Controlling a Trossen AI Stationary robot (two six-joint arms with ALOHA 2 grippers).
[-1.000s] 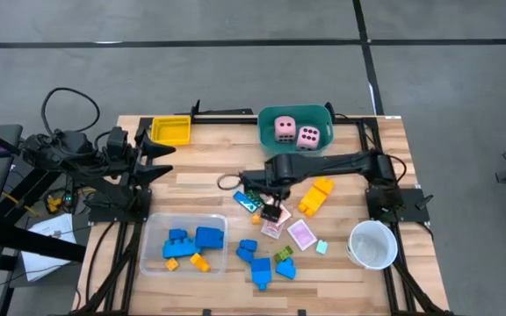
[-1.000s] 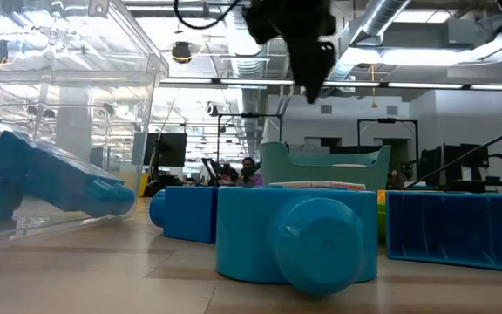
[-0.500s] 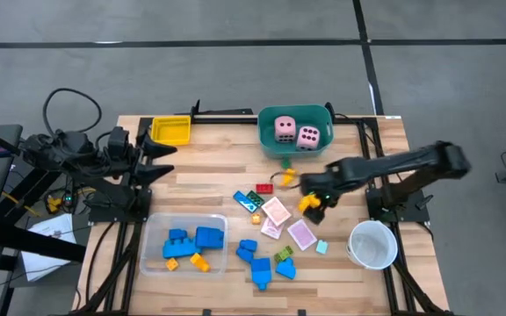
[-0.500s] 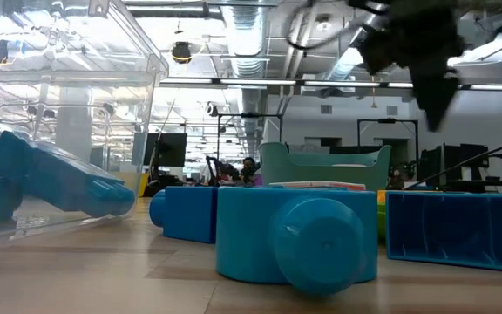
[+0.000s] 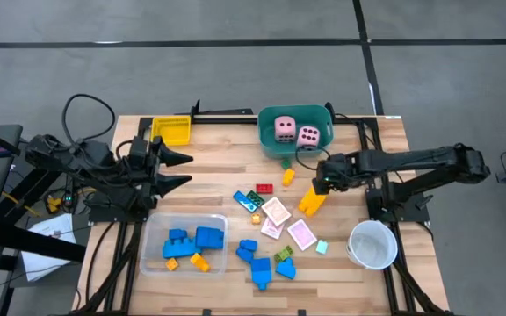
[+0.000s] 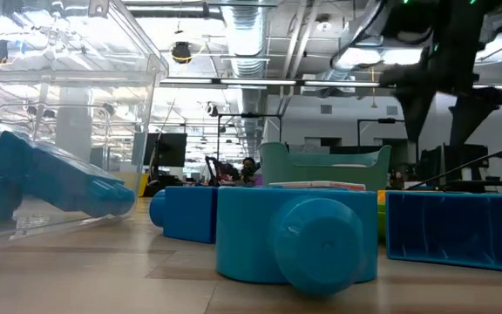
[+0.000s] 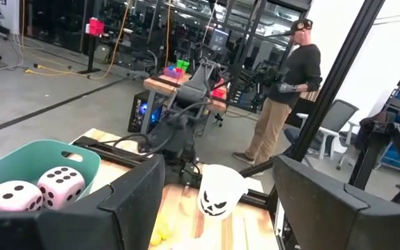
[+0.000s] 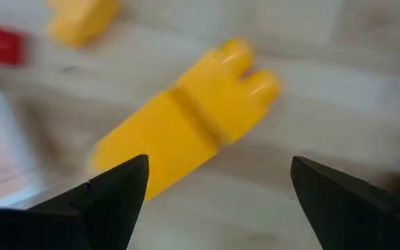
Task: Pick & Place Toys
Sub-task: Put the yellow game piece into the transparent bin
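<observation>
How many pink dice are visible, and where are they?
2. The two pink dice sit side by side inside the teal tub at the table's far edge: left die, right die. None elsewhere.

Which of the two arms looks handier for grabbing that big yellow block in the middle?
The right. Its gripper hovers just above the yellow block, jaws open, and its wrist view shows the block between them. The left gripper waits far off, near the table's left edge, jaws open too.

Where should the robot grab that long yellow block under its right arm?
Probably across the narrow middle of the long yellow block, coming straight down. It lies flat and slanted on the table, long sides free. The right gripper hangs open right above it, so its fingers could straddle it.
</observation>
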